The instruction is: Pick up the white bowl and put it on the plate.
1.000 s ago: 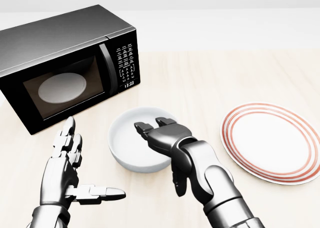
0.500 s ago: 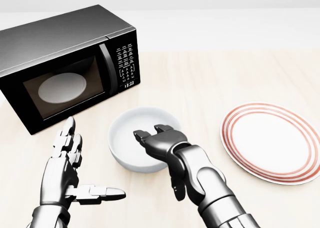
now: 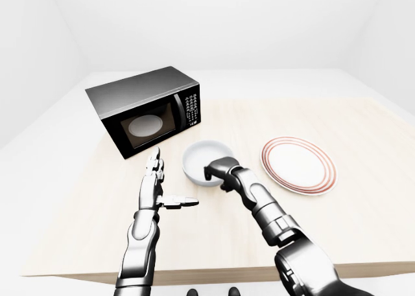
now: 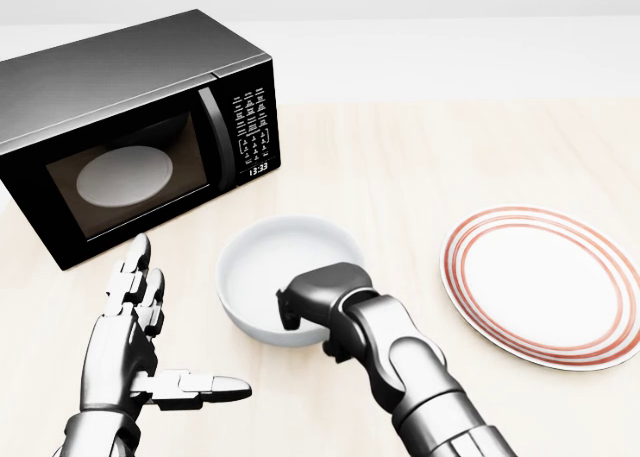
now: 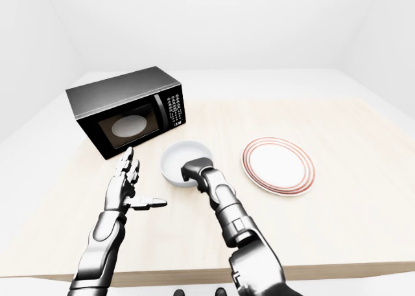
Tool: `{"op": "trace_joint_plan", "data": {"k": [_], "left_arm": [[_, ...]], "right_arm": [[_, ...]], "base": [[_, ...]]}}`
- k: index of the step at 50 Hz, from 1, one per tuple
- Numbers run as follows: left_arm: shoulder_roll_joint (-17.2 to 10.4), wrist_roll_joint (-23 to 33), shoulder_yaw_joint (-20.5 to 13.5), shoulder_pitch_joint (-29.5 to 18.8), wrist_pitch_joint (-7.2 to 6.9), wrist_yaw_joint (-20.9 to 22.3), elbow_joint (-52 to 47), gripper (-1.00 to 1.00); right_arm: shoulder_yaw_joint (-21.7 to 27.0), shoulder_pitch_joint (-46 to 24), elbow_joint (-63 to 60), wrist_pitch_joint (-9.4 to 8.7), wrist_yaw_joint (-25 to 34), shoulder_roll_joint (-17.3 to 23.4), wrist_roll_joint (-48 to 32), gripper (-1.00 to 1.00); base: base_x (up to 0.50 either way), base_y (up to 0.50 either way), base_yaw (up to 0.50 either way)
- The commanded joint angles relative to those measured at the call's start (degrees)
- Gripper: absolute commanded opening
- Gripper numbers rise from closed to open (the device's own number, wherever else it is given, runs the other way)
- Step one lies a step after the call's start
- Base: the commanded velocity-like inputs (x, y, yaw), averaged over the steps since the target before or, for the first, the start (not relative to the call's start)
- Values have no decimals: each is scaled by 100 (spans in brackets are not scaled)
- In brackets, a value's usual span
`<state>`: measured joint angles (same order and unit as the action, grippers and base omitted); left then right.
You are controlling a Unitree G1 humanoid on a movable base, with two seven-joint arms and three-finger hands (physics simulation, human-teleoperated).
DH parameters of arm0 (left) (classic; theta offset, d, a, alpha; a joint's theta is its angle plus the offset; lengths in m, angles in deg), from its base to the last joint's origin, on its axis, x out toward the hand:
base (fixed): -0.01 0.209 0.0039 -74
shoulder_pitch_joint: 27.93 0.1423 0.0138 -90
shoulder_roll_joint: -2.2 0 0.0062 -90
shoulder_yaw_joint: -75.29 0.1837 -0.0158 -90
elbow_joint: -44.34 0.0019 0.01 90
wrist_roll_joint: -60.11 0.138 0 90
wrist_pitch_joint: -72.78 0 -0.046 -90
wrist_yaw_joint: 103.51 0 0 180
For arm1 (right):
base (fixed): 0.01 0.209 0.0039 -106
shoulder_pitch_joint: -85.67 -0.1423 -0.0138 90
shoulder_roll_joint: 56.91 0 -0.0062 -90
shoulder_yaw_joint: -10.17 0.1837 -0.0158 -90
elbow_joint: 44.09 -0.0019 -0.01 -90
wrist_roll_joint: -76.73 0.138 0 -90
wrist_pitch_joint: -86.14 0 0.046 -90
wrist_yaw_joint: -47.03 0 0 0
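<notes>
Near the desk's middle, the right hand curls closed over the white bowl's rim; the left hand hovers open beside it, plate well apart.

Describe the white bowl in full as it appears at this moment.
The white bowl is round, plain and glossy, like glazed ceramic, and looks empty. It sits upright on the light wooden table, below and right of the black microwave and left of the red-ringed plate in the head view, apart from both. The right hand curls over its lower-right rim, fingers inside the rim. The open left hand stays clear of it.
</notes>
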<state>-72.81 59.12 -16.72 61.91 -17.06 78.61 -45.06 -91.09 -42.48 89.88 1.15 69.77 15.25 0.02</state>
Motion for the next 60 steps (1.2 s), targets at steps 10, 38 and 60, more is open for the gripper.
{"op": "trace_joint_plan", "data": {"k": [10,38,60], "left_arm": [[0,0,-1,1,0,-1,-1,100],[0,1,0,0,1,0,0,100],[-7,33,4,-3,2,21,-1,100]], "right_arm": [[-25,107,18,-2,69,-8,-75,-100],[289,-293,-658,-2,-1021,105,543,-100],[275,143,-1379,-2,-1797,205,214,-100]], "base": [[0,0,0],[0,0,0],[0,0,0]]}}
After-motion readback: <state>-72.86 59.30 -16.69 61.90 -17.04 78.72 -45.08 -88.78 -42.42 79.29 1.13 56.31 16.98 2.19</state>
